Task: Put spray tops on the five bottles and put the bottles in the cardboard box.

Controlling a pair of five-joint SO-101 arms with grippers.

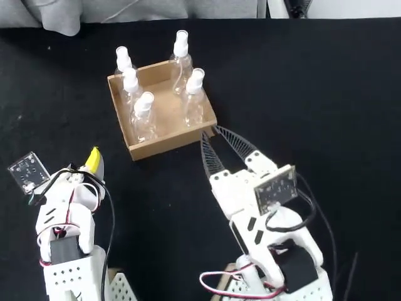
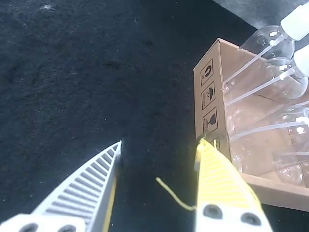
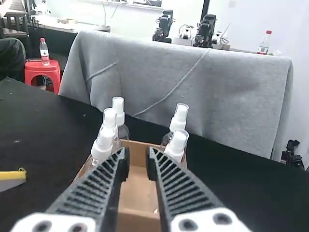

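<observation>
Five bottles [image 1: 194,106] with spray tops [image 1: 196,78] are seen standing in one cardboard box [image 1: 164,145].

The box is set toward the far edge of the desk [image 1: 313,94]. Five tops are counted, one on each upright bottle. The right tool [image 1: 209,132] is pointed straight at the box, its tips just beside the near right corner, parted only a little, with nothing held. The left tool [image 2: 159,145] is partly open and empty, nearer the desk's near left corner. The right arm is judged the nearer one, and the task is judged complete.
</observation>
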